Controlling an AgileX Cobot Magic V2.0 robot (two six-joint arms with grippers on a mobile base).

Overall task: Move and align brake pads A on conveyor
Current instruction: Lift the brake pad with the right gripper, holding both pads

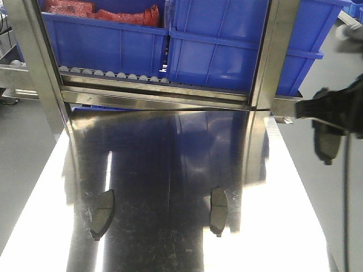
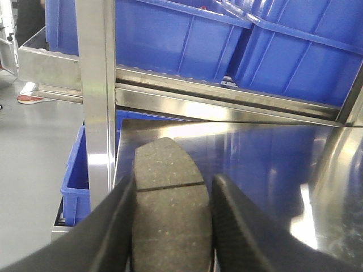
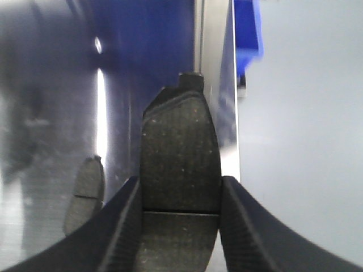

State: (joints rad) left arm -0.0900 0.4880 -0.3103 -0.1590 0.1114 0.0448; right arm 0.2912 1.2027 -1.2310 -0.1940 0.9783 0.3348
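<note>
Nearest the camera, two flat, dark grey, curved oblong brake pads are lying well apart on a shiny, reflective steel worktop (image 1: 170, 164). One lying pad (image 1: 102, 214) is being seen toward the near left corner. The other lying pad (image 1: 218, 211) is being seen right of the middle, and each has a thin groove across it.

Further along, at the worktop's right edge, the black right pincer (image 1: 324, 122) is being held in the air. It is closed narrowly on a third grey pad (image 1: 328, 143), which is hanging below it. In the right wrist view this pad is being pressed on both long sides by the black fingers (image 3: 122, 226).

The left pincer (image 2: 173, 182) is being shown only by its own wrist camera. It is closed on a fourth grey pad (image 2: 170, 221), which is being gripped on both sides. The worktop's far left corner and an upright steel post (image 2: 96, 85) are lying beyond it.

Past the far edge, blue plastic bins (image 1: 227, 51) are being carried on a steel roller rack (image 1: 153, 90), and red bagged items (image 1: 102, 10) are being held in one of them.
</note>
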